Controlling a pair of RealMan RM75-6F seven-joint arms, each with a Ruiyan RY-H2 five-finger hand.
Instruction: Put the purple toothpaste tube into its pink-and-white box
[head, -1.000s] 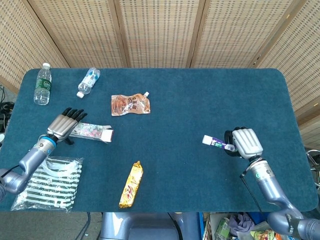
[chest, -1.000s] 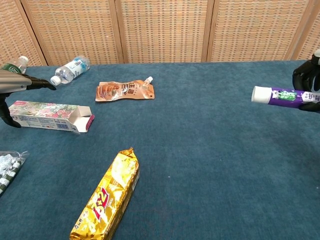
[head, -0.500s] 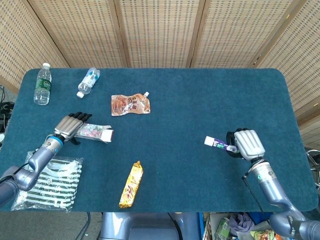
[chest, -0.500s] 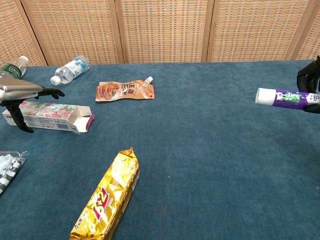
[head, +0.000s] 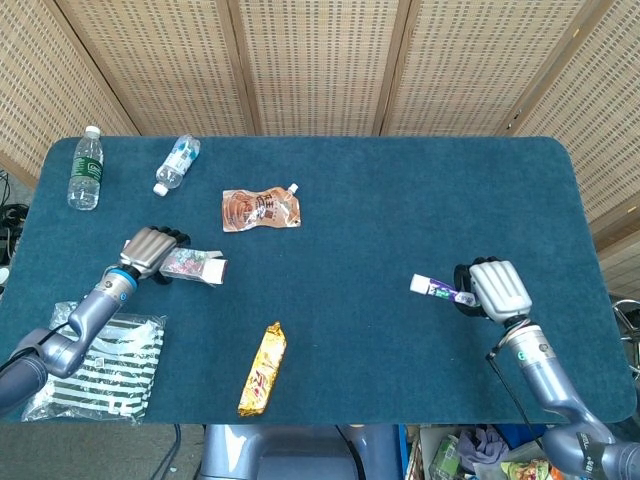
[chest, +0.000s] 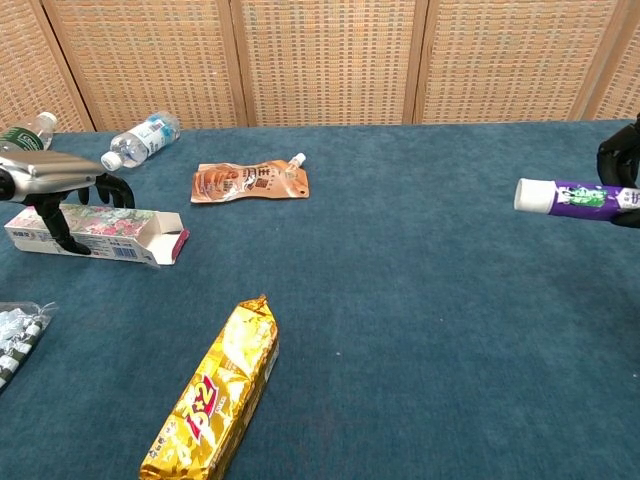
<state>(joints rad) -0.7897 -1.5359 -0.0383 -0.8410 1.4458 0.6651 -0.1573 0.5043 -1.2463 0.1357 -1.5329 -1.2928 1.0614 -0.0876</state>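
The purple toothpaste tube (head: 438, 288) (chest: 572, 197) is held clear of the table at the right, white cap pointing left. My right hand (head: 497, 289) (chest: 622, 165) grips its tail end. The pink-and-white box (head: 196, 266) (chest: 110, 231) lies flat at the left, its open flap end facing right. My left hand (head: 150, 250) (chest: 58, 180) sits over the box's left end. Its fingers curl down behind the box and the thumb comes down in front, gripping it.
Two lying water bottles are at the back left. A brown spout pouch (head: 261, 209) (chest: 250, 183) lies behind the box. A gold snack bar (head: 262, 369) (chest: 215, 395) and a striped bag (head: 100, 365) are near the front edge.
My left hand slid right along the box and its straight fingers curled down around it. The right hand with the tube drifted slightly right.
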